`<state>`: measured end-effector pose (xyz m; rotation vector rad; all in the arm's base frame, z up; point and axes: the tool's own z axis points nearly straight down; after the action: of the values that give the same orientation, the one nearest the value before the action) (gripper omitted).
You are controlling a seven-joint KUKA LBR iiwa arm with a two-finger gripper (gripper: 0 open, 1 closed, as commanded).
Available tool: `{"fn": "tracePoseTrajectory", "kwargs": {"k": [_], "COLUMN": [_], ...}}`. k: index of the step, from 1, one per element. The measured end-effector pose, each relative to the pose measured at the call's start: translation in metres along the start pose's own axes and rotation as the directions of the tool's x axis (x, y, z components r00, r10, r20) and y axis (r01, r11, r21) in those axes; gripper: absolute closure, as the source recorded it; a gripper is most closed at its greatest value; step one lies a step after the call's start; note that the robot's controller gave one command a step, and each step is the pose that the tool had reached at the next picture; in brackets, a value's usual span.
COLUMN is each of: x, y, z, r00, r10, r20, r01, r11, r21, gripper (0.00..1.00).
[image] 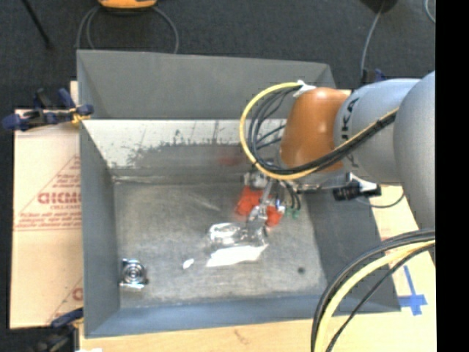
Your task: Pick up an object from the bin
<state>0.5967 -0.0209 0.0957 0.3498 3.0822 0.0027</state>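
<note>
My gripper [258, 220] reaches down into the middle of the bin, just below the arm's orange cover. An orange-red thing [249, 202] sits right against it, with another orange-red part [275, 215] on its right side; whether it is held I cannot tell. Directly under and left of the gripper lies a clear, crumpled plastic piece [223, 233] on a flat white scrap [234, 254]. The gripper's tip touches or hovers just over the right end of this plastic.
A small shiny metal part [133, 272] rests in the bin's front left corner. A tiny white fleck [188, 264] lies left of the white scrap. The arm and its cables cover the bin's right back part.
</note>
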Motion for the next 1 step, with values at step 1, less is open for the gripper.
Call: {"fn": "tracePoseTrajectory", "kwargs": {"k": [1], "x": [0.0049], "y": [-0.0005], "z": [0.0009], "r00": [1.0], "r10": [0.0], "r20": [-0.031], "r01": [0.0], "r11": [1.0], "r21": [0.002], "gripper": [1.0]}}
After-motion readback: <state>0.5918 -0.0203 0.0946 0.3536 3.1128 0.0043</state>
